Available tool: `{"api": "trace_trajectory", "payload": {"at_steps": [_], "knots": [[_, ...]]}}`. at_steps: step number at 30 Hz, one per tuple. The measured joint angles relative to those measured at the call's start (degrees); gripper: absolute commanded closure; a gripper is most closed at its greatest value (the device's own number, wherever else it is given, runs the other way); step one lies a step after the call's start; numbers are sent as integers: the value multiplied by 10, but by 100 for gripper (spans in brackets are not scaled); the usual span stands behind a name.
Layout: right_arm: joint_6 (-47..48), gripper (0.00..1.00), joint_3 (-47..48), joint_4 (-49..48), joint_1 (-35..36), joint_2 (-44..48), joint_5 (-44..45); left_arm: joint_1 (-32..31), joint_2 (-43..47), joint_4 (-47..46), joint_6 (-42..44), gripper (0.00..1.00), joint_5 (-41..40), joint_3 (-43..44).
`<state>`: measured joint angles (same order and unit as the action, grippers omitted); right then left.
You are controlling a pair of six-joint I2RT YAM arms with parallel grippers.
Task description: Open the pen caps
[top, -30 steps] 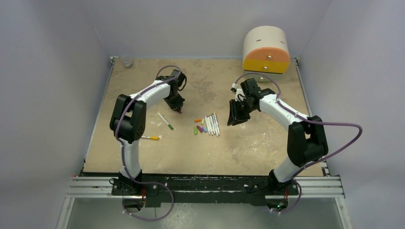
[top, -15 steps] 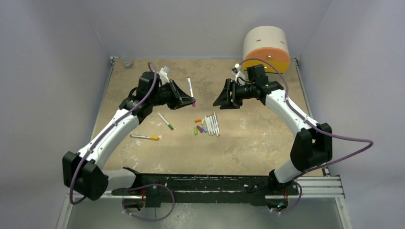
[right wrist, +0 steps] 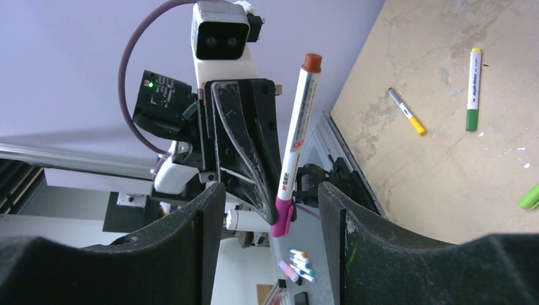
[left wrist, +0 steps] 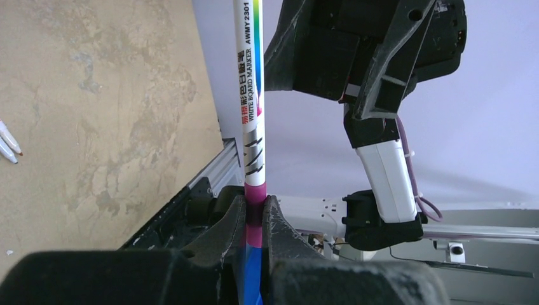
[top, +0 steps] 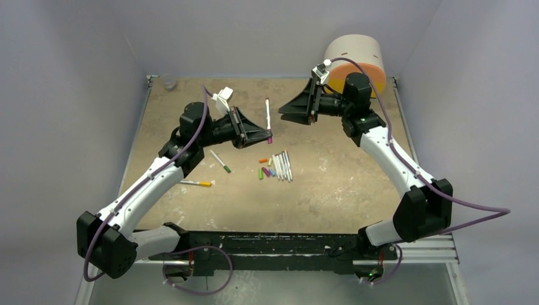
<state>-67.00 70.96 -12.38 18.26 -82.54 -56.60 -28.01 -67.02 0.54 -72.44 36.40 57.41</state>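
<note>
The magenta pen cap (left wrist: 255, 196) is clamped in the closed left gripper (top: 267, 135), its white pen (top: 267, 114) pointing up-frame at upper centre. The right gripper (top: 283, 114), jaws apart and empty, faces it, both wrists level. Other pens (top: 283, 166) lie mid-frame; the drawer unit (top: 353, 47), upper right, hides its contents.

We saw a worn tan tabletop (top: 330, 190), mottled with pale scuffs and boxed in on three sides by plain lavender-grey walls (top: 70, 95). A round cream-and-orange drawer unit (top: 356, 47) stood in its far right corner, and a small clear container (top: 168, 81) in the far left. A metal rail (top: 286, 249) ran along the near edge. The light was soft and even.
</note>
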Motion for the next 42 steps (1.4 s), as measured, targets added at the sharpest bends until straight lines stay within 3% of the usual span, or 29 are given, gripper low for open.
{"api": "trace_trajectory", "payload": {"at_steps": [12, 31, 33, 36, 42], "knots": [[47, 47, 32, 97, 7, -7, 0, -14, -14, -17, 0, 100, 3, 0], [127, 64, 66, 214, 55, -42, 3, -21, -56, -42, -4, 100, 2, 5], [134, 69, 66, 220, 55, -42, 3, -21, -59, -43, -6, 100, 2, 5], [141, 90, 66, 226, 54, -43, 1, -22, -64, -45, -10, 100, 3, 5], [157, 99, 66, 217, 49, -45, -19, -22, -68, -54, -22, 100, 10, 5]]}}
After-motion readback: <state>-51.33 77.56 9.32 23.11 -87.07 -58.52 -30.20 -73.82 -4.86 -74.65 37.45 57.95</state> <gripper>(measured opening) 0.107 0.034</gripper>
